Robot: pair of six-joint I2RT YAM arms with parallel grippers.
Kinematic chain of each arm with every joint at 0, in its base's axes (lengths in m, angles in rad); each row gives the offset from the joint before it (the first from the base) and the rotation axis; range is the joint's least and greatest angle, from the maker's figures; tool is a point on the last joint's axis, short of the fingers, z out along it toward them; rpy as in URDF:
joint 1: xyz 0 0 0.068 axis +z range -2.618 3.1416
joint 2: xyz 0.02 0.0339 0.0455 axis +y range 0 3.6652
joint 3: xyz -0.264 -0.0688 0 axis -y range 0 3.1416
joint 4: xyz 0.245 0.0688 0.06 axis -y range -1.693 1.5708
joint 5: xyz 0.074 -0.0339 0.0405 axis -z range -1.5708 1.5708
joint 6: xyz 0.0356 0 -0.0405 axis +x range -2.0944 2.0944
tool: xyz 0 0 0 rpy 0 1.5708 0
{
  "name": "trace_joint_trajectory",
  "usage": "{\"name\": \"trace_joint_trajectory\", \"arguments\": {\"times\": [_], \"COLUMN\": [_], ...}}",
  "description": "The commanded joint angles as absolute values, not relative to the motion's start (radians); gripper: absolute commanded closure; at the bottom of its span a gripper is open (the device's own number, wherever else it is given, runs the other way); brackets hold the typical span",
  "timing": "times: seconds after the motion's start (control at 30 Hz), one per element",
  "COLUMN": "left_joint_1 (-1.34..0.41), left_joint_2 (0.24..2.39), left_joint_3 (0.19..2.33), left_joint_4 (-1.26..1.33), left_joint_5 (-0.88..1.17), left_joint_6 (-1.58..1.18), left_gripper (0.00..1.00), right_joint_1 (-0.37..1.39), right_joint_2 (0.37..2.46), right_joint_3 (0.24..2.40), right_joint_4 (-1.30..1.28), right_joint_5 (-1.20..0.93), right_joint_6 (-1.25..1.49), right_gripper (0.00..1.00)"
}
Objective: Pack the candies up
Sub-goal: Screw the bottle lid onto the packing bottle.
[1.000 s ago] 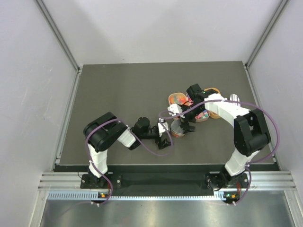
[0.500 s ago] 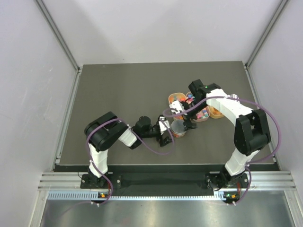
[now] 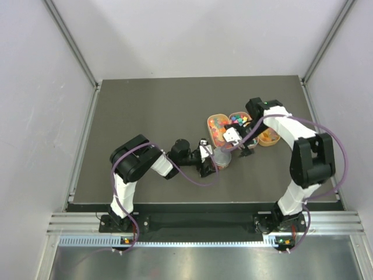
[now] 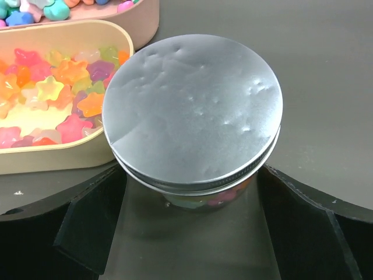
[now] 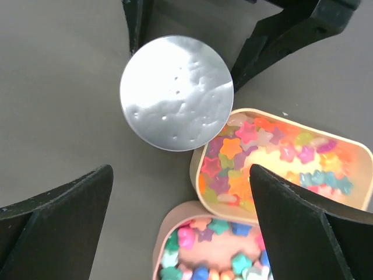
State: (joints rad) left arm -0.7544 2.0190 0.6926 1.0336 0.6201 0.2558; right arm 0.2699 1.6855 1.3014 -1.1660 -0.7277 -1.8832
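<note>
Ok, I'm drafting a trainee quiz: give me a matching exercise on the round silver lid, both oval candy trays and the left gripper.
1 round silver metal lid
2 tan oval tray of translucent star candies
3 pinkish oval tray of opaque pastel candies
4 left gripper

A open, flanking the clear jar
B capping the jar
C right beside the jar
D beyond the tan tray

Pairs: 1-B, 2-C, 3-D, 4-A

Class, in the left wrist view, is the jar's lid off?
No, the silver lid sits flat over the jar, covering its mouth.
</note>
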Motion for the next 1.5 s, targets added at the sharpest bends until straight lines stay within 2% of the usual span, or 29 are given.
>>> {"name": "trace_joint_trajectory", "arguments": {"times": [0.0, 0.3, 0.37, 0.4, 0.47, 0.5, 0.6, 1.0, 1.47], "left_joint_1": [-0.758, -0.805, -0.811, -0.819, -0.824, -0.822, -0.822, -0.827, -0.827], "left_joint_2": [2.059, 2.137, 2.149, 2.154, 2.155, 2.157, 2.148, 2.140, 2.149], "left_joint_3": [0.695, 0.745, 0.764, 0.767, 0.772, 0.770, 0.756, 0.696, 0.709], "left_joint_4": [1.014, 1.098, 1.097, 1.097, 1.098, 1.100, 1.089, 1.078, 1.051], "left_joint_5": [0.664, 0.660, 0.655, 0.647, 0.643, 0.643, 0.650, 0.660, 0.657], "left_joint_6": [0.259, 0.154, 0.133, 0.135, 0.129, 0.130, 0.149, 0.202, 0.216], "left_gripper": [0.01, 0.02, 0.07, 0.13, 0.17, 0.24, 0.28, 0.29, 0.29], "right_joint_1": [0.253, 0.236, 0.235, 0.235, 0.233, 0.233, 0.235, 0.270, 0.334], "right_joint_2": [1.810, 1.803, 1.783, 1.779, 1.773, 1.773, 1.764, 1.838, 1.896], "right_joint_3": [1.425, 1.393, 1.375, 1.371, 1.374, 1.376, 1.379, 1.385, 1.417], "right_joint_4": [-1.279, -1.301, -1.299, -1.302, -1.312, -1.321, -1.331, -1.411, -1.414], "right_joint_5": [-0.764, -0.746, -0.742, -0.739, -0.739, -0.739, -0.752, -0.804, -0.854], "right_joint_6": [-2.111, -2.181, -2.186, -2.189, -2.187, -2.197, -2.216, -2.391, -2.450], "right_gripper": [0.00, 0.00, 0.00, 0.00, 0.00, 0.00, 0.00, 0.00, 0.00]}}
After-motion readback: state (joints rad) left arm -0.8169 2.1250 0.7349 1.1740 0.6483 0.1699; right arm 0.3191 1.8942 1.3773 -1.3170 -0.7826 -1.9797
